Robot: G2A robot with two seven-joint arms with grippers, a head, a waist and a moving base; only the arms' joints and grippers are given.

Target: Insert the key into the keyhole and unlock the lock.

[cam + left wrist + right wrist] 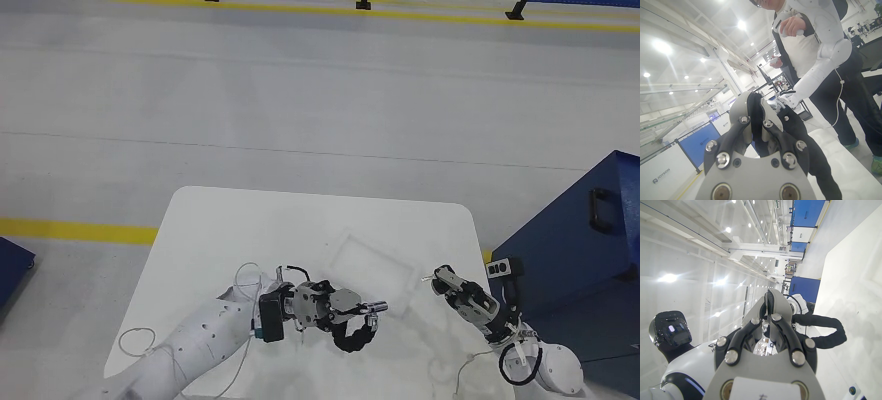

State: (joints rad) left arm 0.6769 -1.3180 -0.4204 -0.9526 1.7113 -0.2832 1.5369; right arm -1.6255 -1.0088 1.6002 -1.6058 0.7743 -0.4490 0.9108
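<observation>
My left gripper (pixel 342 303) is well above the near middle of the white table (pixel 250 230). It is shut on the lock (pixel 368 309), a silver cylinder with a black cable loop (pixel 355 340) hanging beside it. In the left wrist view the black cable fills the space between the fingers (pixel 743 106), and the silver lock body (pixel 774 103) shows just past them. My right gripper (pixel 440 275) is to the right of the lock, apart from it, with its fingers (pixel 779 300) pressed together. A small silver key sticks out from between them. The right wrist view shows the cable loop (pixel 829 330) hanging in the air.
A blue cabinet (pixel 590 250) stands close against the table's right side. A small black device (pixel 503 267) sits at that edge. A faint rectangular outline (pixel 370 262) is marked on the table just beyond the grippers.
</observation>
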